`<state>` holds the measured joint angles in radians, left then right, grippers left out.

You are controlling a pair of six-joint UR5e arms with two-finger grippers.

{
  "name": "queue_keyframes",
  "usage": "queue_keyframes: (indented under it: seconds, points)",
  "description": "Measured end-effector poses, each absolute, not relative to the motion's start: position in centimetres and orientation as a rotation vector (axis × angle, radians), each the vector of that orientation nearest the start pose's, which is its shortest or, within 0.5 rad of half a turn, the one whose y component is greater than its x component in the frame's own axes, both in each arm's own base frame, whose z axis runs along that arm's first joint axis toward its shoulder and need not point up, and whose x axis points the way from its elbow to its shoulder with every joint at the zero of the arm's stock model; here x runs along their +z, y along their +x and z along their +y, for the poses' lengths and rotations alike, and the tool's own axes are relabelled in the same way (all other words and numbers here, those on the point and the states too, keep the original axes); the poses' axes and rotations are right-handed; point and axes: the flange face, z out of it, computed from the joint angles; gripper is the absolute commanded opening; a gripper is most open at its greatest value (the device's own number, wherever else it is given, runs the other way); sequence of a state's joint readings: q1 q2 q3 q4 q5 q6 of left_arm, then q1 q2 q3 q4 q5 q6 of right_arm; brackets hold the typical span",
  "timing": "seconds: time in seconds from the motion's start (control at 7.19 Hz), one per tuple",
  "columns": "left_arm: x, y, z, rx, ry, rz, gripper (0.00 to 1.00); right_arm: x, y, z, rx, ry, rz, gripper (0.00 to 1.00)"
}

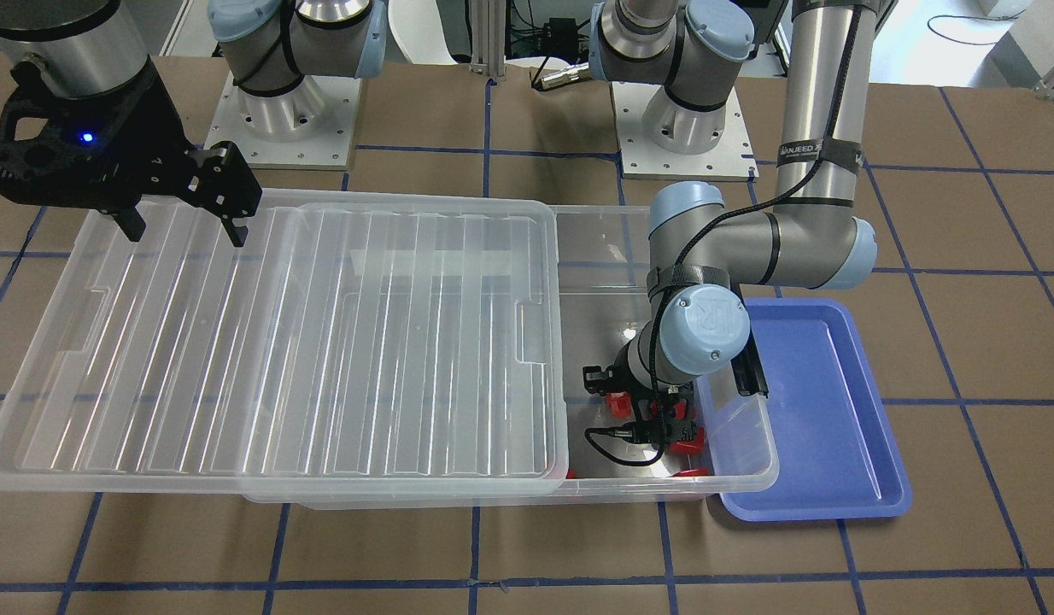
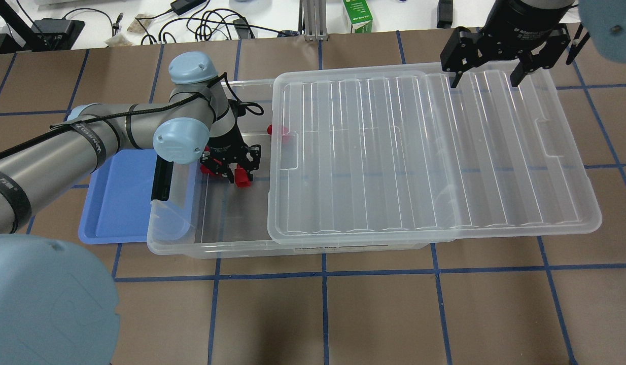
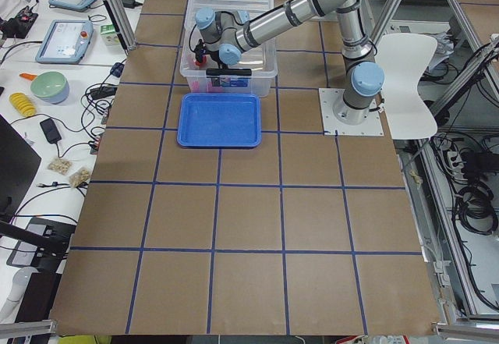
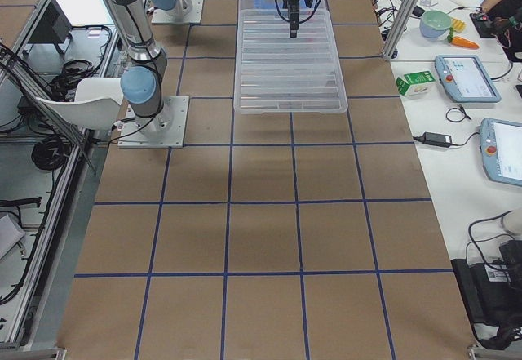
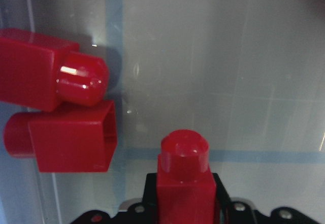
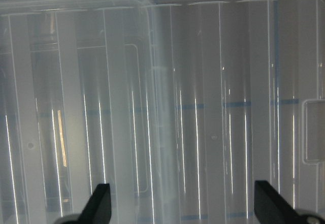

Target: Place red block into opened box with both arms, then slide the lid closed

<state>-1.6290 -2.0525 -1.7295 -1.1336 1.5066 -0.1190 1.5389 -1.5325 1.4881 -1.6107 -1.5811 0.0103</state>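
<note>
The clear box [image 2: 211, 250] lies across the table with its ribbed lid [image 2: 419, 152] slid toward my right, leaving the left end open. My left gripper [image 2: 232, 165] is down inside that open end, opening around a red block [image 5: 183, 183] whose stub points away from the wrist camera; the same block [image 2: 242, 178] shows just below the fingers from overhead. Two other red blocks [image 5: 56, 107] lie on the box floor beside it. My right gripper [image 2: 488, 76] hangs open above the lid's far corner, holding nothing.
A blue tray [image 2: 120, 203] sits against the box's left end, under my left forearm. My black left wrist camera is over that short end. One more red block [image 2: 280, 131] lies at the lid's edge. Cables and a green carton line the table's back.
</note>
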Motion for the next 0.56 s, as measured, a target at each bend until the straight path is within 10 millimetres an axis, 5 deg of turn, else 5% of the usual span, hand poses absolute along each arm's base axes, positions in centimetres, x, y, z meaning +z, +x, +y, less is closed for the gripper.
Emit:
queue_keyframes:
  seconds: [0.56]
  points:
    - [23.0, -17.0, -58.2, 0.270, -0.102, 3.166, 1.00, 51.7, 11.2, -52.2, -0.145, 0.069, 3.154, 1.00]
